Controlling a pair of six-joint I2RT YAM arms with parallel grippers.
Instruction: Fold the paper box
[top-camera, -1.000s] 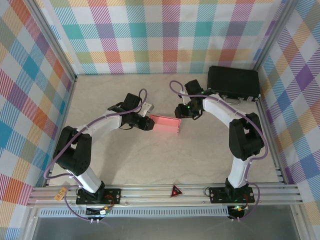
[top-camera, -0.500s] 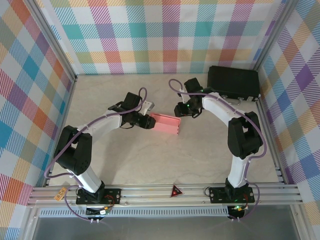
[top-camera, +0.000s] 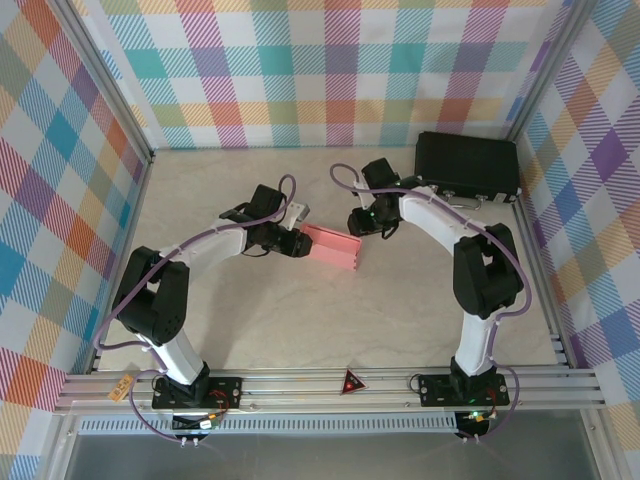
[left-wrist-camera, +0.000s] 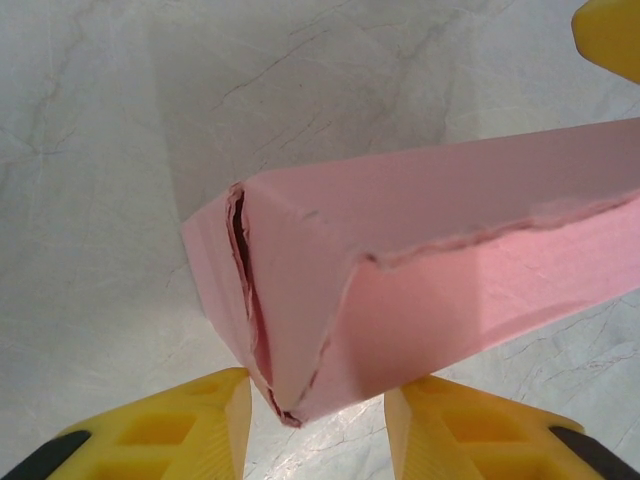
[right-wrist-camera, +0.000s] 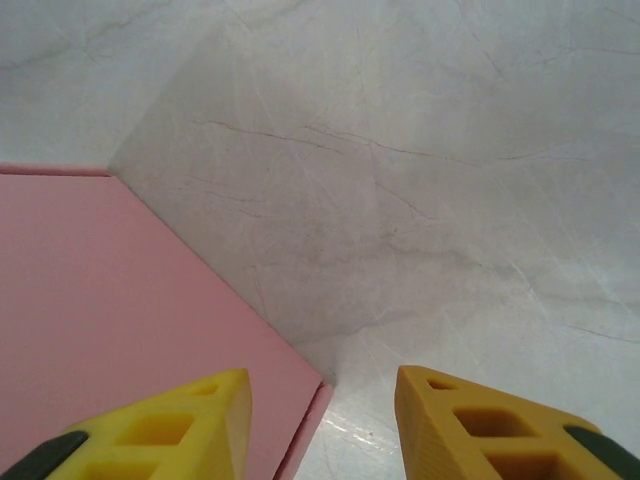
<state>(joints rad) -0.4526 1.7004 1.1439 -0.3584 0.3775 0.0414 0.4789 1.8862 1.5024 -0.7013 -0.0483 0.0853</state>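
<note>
Left tool (left-wrist-camera: 318, 388) stands partly open astride the end corner of the paper box (left-wrist-camera: 430, 230). Slivers of counter (left-wrist-camera: 100, 150) show on either side of the card, so it seems to clamp nothing. Right tool (right-wrist-camera: 322, 375) is likewise parted and empty, with the box's opposite corner reaching in between its fingers. The box lies mid-counter between the two, a long open shape, and a dark seam gapes at its left end. I judge the fold nearly done, at the tucking of that end flap. The next move calls for a push along the seam while the other arm braces the far end, lest the light card skid. The counter is pale, marbled and smooth. Beyond sits a black case (top-camera: 467, 165), then checked walls (top-camera: 300, 70).
</note>
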